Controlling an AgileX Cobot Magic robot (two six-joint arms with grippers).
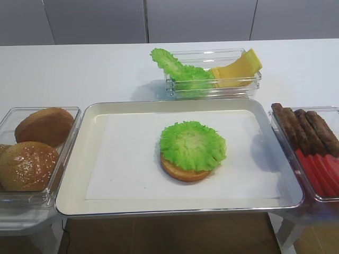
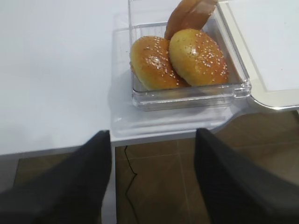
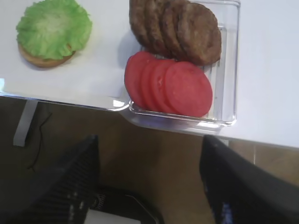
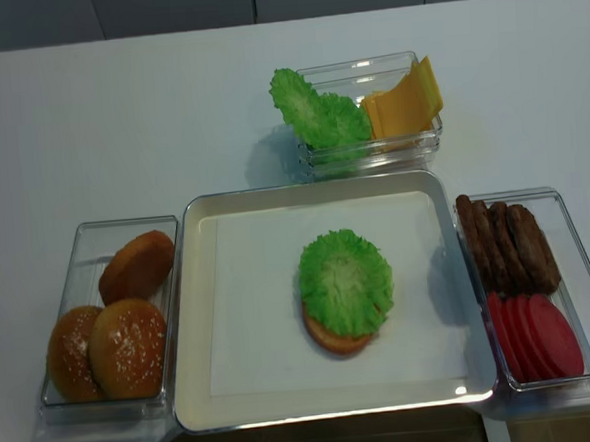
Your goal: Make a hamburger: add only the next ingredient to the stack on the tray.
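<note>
A bright green ruffled lettuce leaf [image 1: 193,144] [image 4: 346,281] [image 3: 53,28] lies flat on the round bun bottom half [image 1: 180,172] [image 4: 332,341], the stack, in the middle of the cream-silver tray [image 1: 95,112] with its white paper liner. More lettuce [image 1: 177,69] hangs out of the clear tub at the back. My right gripper [image 3: 149,140] hangs open and holds nothing, off the table's front edge below the right-hand tub. My left gripper [image 2: 153,135] is open too, off the front edge below the bun tub. Neither gripper shows in the high views.
Yellow cheese slices [image 1: 235,69] share the back tub with the lettuce. Sesame buns [image 1: 29,164] [image 2: 196,56] fill the clear tub left of the tray. Brown patties [image 3: 177,28] and red tomato slices [image 3: 173,86] fill the tub on the right. Brown floor lies below the table's front edge.
</note>
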